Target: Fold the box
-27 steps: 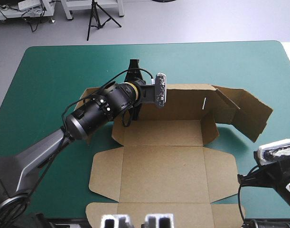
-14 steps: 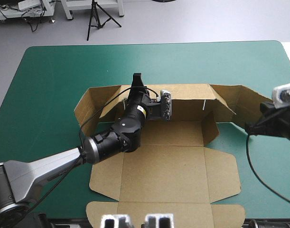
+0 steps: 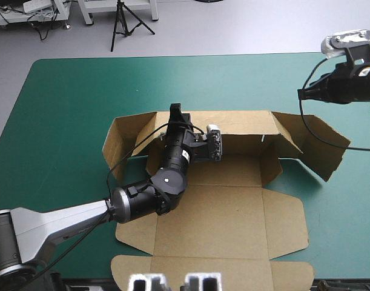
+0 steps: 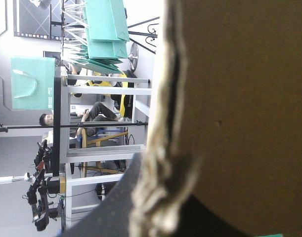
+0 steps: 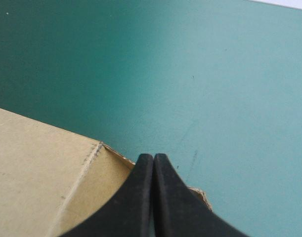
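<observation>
The brown box [image 3: 215, 206] lies as a cut sheet in the middle of the teal-green table, its back wall [image 3: 239, 124] raised. Both end flaps of that wall, left [image 3: 121, 142] and right [image 3: 315, 142], angle outward. My left gripper [image 3: 175, 116] sits over the back wall's top edge, shut on the board. In the left wrist view the board [image 4: 239, 108] fills the right half of the picture beside one black finger [image 4: 116, 207]. My right gripper [image 3: 306, 92] hangs raised over the far right of the table. It is shut and empty [image 5: 153, 159], with a flap corner [image 5: 47, 168] beneath it.
The box's front flaps [image 3: 209, 270] reach close to the table's near edge. Bare teal-green cover [image 3: 69, 103] lies to the left, behind and to the right of the box.
My right arm has swung from the near right corner up to the far right. My left arm has shifted round toward the front, still at the back wall, and the left end flap now shows upright.
</observation>
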### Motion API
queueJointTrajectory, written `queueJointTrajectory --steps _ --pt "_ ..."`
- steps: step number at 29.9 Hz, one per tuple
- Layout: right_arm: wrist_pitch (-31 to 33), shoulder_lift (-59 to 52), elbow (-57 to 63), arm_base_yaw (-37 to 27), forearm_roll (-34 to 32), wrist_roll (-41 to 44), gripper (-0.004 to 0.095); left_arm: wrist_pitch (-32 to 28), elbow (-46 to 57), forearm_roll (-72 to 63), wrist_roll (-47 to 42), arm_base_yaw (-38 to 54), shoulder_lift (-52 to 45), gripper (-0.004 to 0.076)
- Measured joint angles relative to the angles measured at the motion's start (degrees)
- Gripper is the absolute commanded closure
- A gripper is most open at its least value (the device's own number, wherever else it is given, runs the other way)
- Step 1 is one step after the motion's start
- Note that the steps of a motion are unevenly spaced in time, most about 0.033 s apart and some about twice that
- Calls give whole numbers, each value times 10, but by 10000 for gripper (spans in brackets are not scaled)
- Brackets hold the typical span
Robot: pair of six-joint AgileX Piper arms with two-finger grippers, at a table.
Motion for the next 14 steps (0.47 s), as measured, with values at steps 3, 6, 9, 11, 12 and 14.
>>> queueJointTrajectory --steps 3,6,9,11,12,14 --pt "10 48 -16 0 14 -7 925 10 0 7 -13 0 0 732" --pt "24 87 -19 0 18 -15 925 20 0 23 -24 0 0 732" --pt "36 113 -19 1 22 -29 925 24 0 31 -28 0 0 732" --pt "36 126 -19 1 25 -34 926 24 0 32 -28 0 0 732" --pt "36 133 -19 1 28 -38 926 24 0 32 -28 0 0 732" --pt "36 143 -19 1 29 -43 926 24 0 32 -28 0 0 732"
